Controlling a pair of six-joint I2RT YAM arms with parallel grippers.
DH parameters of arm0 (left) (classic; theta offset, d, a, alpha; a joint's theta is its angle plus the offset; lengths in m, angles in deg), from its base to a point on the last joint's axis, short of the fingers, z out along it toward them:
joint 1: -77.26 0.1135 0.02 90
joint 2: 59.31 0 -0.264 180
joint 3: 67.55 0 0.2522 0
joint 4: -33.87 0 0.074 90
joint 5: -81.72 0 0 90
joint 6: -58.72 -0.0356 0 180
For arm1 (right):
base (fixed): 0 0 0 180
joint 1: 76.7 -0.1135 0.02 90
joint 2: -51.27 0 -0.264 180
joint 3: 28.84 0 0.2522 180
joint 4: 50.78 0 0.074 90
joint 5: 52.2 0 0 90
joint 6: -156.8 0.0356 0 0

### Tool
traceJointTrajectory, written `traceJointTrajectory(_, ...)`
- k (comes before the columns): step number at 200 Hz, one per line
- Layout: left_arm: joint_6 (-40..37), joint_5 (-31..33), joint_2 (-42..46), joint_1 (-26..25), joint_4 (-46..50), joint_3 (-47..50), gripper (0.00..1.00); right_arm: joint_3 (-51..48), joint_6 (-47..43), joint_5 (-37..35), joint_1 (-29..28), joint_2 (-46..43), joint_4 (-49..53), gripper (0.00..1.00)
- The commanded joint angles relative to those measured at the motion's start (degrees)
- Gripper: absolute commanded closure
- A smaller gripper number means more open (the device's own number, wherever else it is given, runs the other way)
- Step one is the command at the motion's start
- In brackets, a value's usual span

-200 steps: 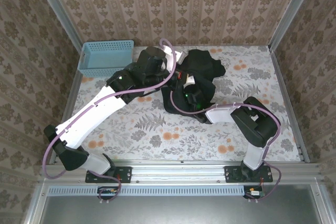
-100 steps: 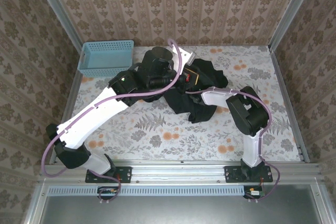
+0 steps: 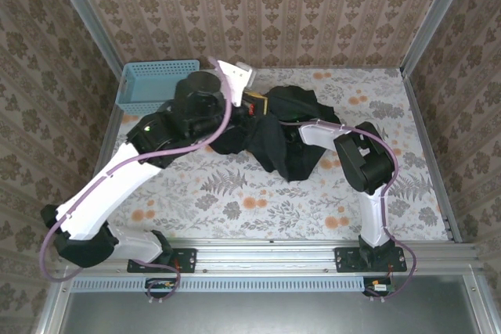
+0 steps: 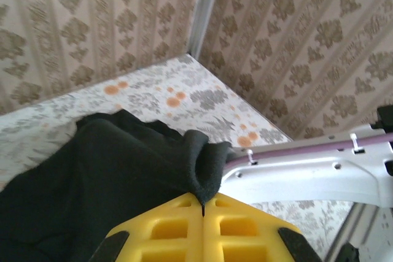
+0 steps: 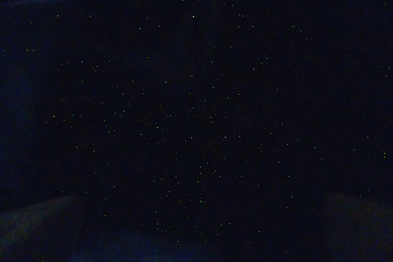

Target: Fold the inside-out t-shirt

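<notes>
Moved: left arm (image 3: 156,146) has swung back toward basket (image 3: 153,84), dragging shirt (image 3: 286,150) leftward.
Left fingers (image 4: 198,216): closed, pinching a fold of shirt edge.
Right fingers: buried under shirt; wrist view nearly black, but dimly shows fingers open.
Shirt: crumpled, toward back of table (image 3: 235,201), draped over right arm (image 3: 356,154).

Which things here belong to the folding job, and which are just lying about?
Job:
t-shirt
left gripper, shut on a fold of it

Lying about:
blue basket, at the table's far left corner
</notes>
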Motion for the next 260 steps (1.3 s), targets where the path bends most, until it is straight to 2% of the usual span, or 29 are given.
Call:
traceJointTrajectory(1,-0.8,-1.2,1.2,0.5,-3.7,0.1,1.00,1.1,1.7,0.0,0.3,1.1,4.4,0.00)
traceJointTrajectory(26,0.2,-4.5,-0.6,-0.4,-5.3,-0.5,1.00,9.0,2.9,-3.1,0.1,5.2,13.3,0.00)
traceJointTrajectory(72,-0.5,-5.1,-4.4,-2.5,-5.1,-5.3,1.00,23.9,7.3,-8.2,-0.5,14.1,30.7,0.00)
traceJointTrajectory(107,-0.4,-5.1,-5.4,-2.7,-4.9,-6.9,1.00,34.2,6.9,-8.8,-0.7,20.7,37.7,0.02)
traceJointTrajectory(121,-0.5,-4.4,-5.2,-2.7,-4.9,-6.9,1.00,37.7,6.7,-8.5,-0.7,23.2,39.8,0.08)
traceJointTrajectory(137,-0.6,-3.5,-5.2,-2.7,-4.7,-6.7,1.00,39.6,5.9,-8.5,-0.8,24.5,40.4,0.21)
traceJointTrajectory(145,-0.6,-2.9,-5.1,-2.4,-4.4,-6.7,1.00,39.2,5.7,-8.6,-0.9,24.2,39.9,0.27)
traceJointTrajectory(153,-0.5,-2.6,-5.3,-2.0,-4.0,-6.7,1.00,37.8,4.9,-7.5,-1.0,23.1,38.1,0.38)
traceJointTrajectory(181,0.8,-2.5,-5.2,0.2,-3.2,-6.0,1.00,25.6,0.8,-6.5,-2.9,13.5,25.9,0.72)
traceJointTrajectory(205,2.0,-2.2,-5.8,3.4,-2.1,-5.5,1.00,16.4,-2.7,-4.2,-4.3,5.9,16.9,0.91)
traceJointTrajectory(233,3.6,-0.6,-7.7,9.1,0.9,-5.0,1.00,5.0,-4.8,1.7,-4.9,-2.6,6.5,1.00)
traceJointTrajectory(260,5.1,0.0,-10.8,17.2,3.6,-3.5,1.00,-4.6,-5.6,3.3,-5.9,-10.6,0.3,1.00)
